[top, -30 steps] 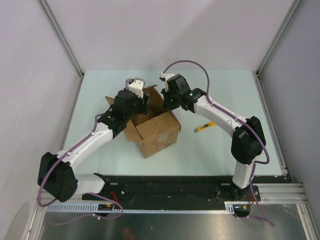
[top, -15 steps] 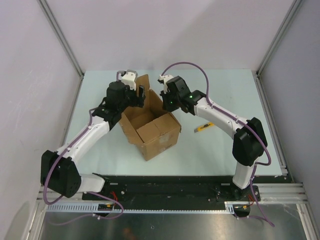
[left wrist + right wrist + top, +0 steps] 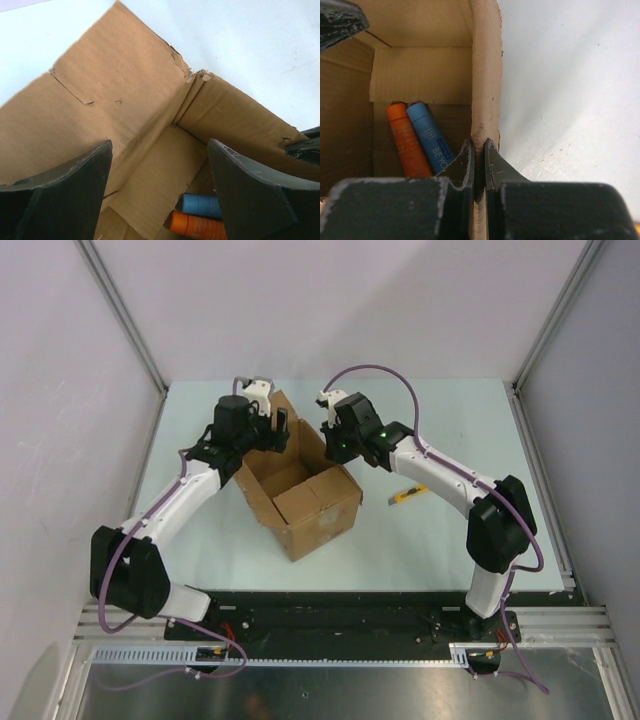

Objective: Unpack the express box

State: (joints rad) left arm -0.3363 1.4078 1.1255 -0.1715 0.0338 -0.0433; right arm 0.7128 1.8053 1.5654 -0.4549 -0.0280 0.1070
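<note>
The express box (image 3: 305,502) is a brown cardboard box standing open mid-table. My right gripper (image 3: 333,443) is shut on the edge of its right wall (image 3: 482,75), one finger inside and one outside. My left gripper (image 3: 275,425) is open and empty above the box's far left corner, next to the raised back flap (image 3: 95,115). Inside the box lie an orange tube (image 3: 407,140) and a blue tube (image 3: 427,135) side by side; both also show in the left wrist view, the blue tube (image 3: 202,205) above the orange tube (image 3: 197,226).
A small yellow utility knife (image 3: 408,493) lies on the table right of the box, under my right arm. The table is pale green with walls at the left, back and right.
My left gripper has moved a little sideways over the box's far left corner. The back flap now stands up. My right gripper has kept its hold.
</note>
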